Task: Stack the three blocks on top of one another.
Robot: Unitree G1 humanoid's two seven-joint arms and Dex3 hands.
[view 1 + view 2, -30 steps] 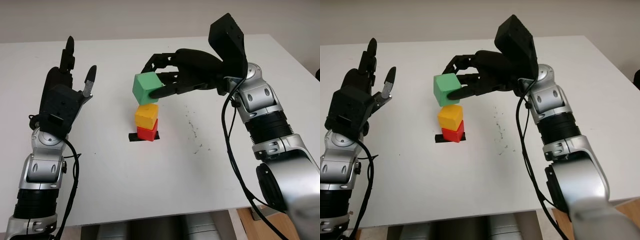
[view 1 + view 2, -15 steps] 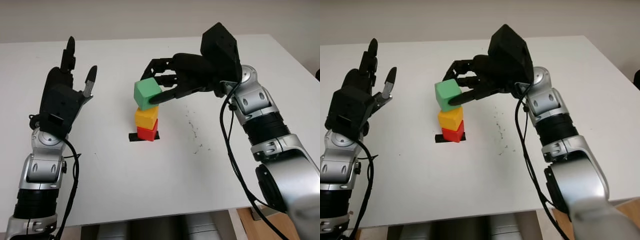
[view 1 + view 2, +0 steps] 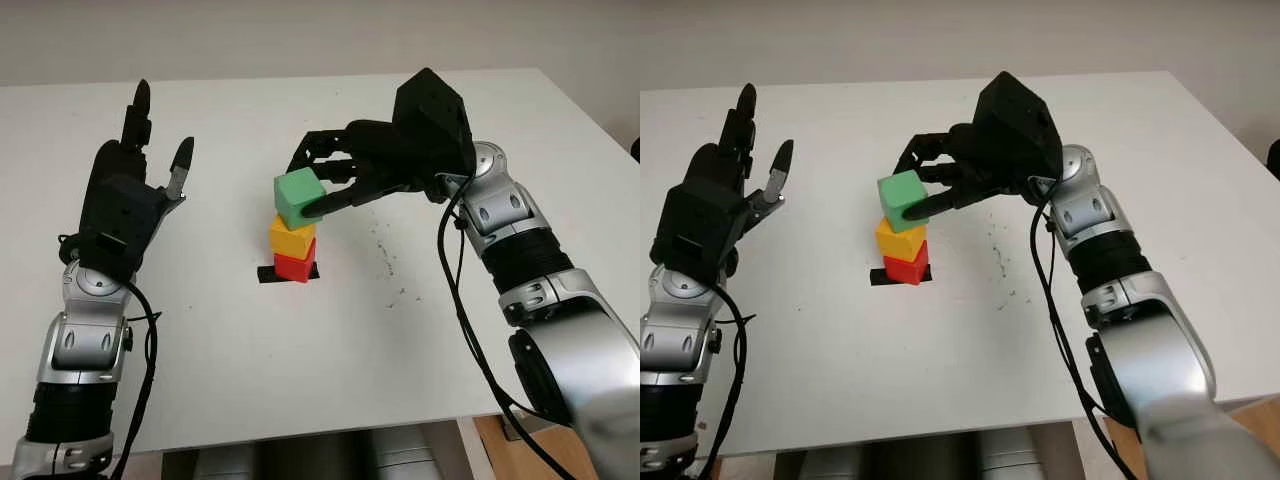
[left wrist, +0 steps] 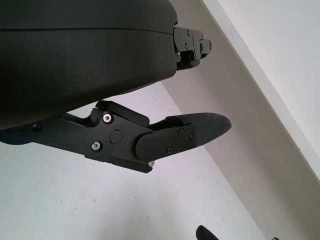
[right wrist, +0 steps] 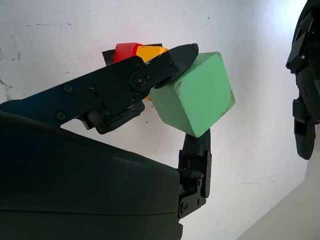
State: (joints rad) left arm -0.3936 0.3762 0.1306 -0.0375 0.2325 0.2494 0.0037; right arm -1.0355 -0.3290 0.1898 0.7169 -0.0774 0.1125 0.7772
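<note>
Green block (image 3: 300, 197), clamped in the right hand (image 3: 352, 172) at frame centre, has been lowered onto the yellow block (image 3: 292, 236) over red (image 3: 294, 267); release remains. Left hand (image 3: 125, 200) is held open, left.

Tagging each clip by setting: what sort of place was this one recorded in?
Probably a lab or test bench, not a home. A bare white table stands against a plain wall, holding a black tape mark under the red block and yellow block. The right hand holds the green block; the left hand is open, raised.
</note>
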